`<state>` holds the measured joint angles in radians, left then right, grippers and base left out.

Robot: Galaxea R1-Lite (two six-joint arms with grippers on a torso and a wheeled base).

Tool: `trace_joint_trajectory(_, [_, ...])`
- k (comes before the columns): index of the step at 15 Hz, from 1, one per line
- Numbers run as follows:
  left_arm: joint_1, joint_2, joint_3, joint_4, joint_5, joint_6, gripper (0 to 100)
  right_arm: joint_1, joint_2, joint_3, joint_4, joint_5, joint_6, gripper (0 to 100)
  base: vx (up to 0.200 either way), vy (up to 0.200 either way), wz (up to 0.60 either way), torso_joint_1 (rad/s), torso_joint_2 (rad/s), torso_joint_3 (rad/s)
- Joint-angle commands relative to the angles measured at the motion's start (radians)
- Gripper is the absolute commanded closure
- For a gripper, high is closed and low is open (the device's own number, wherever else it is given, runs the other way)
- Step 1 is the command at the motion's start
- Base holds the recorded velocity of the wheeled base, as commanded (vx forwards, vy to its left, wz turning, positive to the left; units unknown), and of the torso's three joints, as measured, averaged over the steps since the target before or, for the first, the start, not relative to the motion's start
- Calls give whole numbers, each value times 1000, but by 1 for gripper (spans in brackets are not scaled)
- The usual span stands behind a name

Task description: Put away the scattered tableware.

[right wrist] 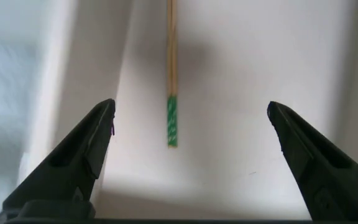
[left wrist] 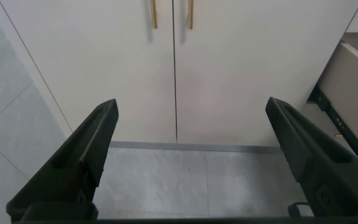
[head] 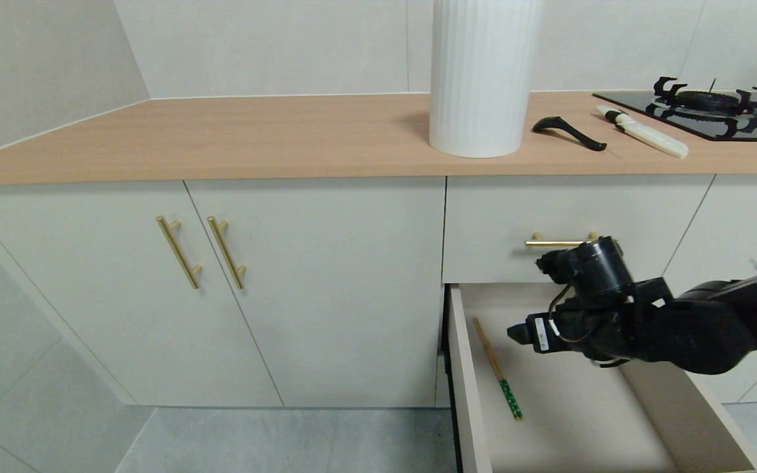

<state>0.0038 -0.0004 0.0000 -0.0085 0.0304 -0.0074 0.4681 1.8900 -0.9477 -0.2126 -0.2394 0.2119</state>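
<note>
Chopsticks [head: 498, 368] lie flat in the open drawer [head: 466, 394], near its left wall, put away; my right hand [head: 524, 334] hovers just above, fingers [right wrist: 79, 162] apart, empty. My left hand [left wrist: 191, 112], also spread, hangs low facing the cabinet doors [left wrist: 229, 74]. Black spoon [head: 569, 133] and knife [head: 644, 131] on the table [head: 253, 138] look next to me.

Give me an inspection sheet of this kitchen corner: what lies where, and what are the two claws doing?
Surface: wooden countertop; open drawer below its right part.
Job's things: green-ended chopstick lying in the drawer by its left wall; black spoon and white knife on the countertop between the white ribbed vase and the hob.
Clutter: the vase, tall and upright.
Claws: right claw open, empty, over the drawer near the chopstick; left claw open, empty, facing the cupboard doors.
Cables: thin black cable looped at the right wrist.
Surroundings: tiled wall, grey floor.
</note>
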Motion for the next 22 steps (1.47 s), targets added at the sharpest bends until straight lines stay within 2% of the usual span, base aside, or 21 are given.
trace_joint_trajectory(1, [1, 0, 0, -1, 0, 0, 0, -26, -155, 17, -5, 0, -28, 0, 0, 0, 0, 0, 0, 0])
trace_joint_trajectory(7, [1, 0, 0, -1, 0, 0, 0, -40, -295, 26, -7, 0, -57, 0, 0, 0, 0, 0, 0, 0])
trace_joint_trajectory(11, [1, 0, 0, -1, 0, 0, 0, -54, -305, 26, -8, 2, -60, 0, 0, 0, 0, 51, -223, -228])
trace_joint_trajectory(22, [1, 0, 0, -1, 0, 0, 0, -98, -296, 26, -47, 6, -75, 0, 0, 0, 0, 180, -490, -293])
